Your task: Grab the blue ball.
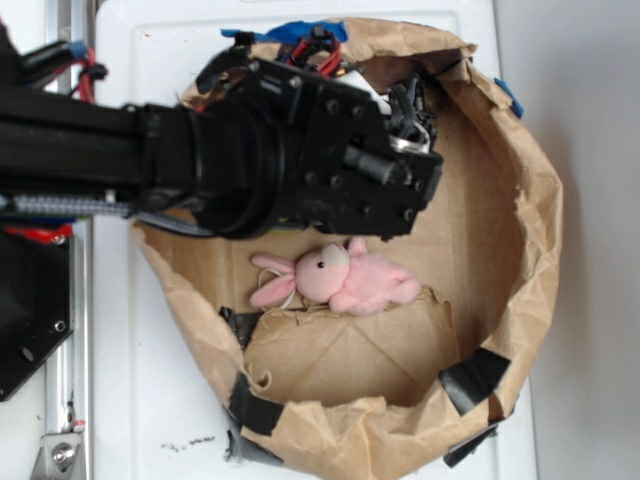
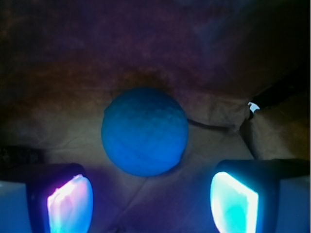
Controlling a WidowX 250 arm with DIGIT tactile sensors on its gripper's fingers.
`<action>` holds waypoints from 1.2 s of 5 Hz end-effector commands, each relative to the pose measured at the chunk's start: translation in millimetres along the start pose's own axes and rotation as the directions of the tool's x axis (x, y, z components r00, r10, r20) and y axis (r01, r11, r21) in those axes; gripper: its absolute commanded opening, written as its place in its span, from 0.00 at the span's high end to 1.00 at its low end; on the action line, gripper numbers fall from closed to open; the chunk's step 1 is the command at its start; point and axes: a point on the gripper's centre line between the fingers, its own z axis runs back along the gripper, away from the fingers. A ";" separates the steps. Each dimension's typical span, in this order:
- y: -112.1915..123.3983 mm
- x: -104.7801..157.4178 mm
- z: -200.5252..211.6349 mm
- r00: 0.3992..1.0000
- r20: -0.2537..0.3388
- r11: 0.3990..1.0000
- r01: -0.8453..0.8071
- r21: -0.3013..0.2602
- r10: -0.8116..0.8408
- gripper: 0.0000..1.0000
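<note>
Ball (image 2: 145,132): small, round, bumpy, likely light and rolly. Gripper (image 2: 151,201) wide apart, empty. Best squeezed across the middle.

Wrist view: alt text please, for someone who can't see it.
A blue ball sits on brown paper, centred just ahead of the open gripper. Its two glowing fingertips flank the lower frame, not touching the ball.

A pink plush bunny (image 1: 335,280) lies inside a torn brown paper enclosure (image 1: 530,250) — black tape strips (image 1: 473,378) patch its near rim.
</note>
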 end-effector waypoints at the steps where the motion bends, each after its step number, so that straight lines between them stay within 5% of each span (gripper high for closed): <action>1: -9.3 -1.2 -13.4 0.991 0.100 0.996 -0.089 -0.002 0.089 0.00; 2: -9.6 -6.4 -18.4 0.989 0.130 0.997 -0.076 0.010 0.074 0.00; 3: -9.0 -7.7 -17.8 0.991 0.117 0.998 -0.063 0.006 0.062 0.40; 4: -7.7 -6.9 -15.0 0.992 0.107 0.998 -0.071 0.002 0.070 1.00; 6: -9.8 -6.3 -14.4 0.991 0.114 0.997 -0.075 0.006 0.074 1.00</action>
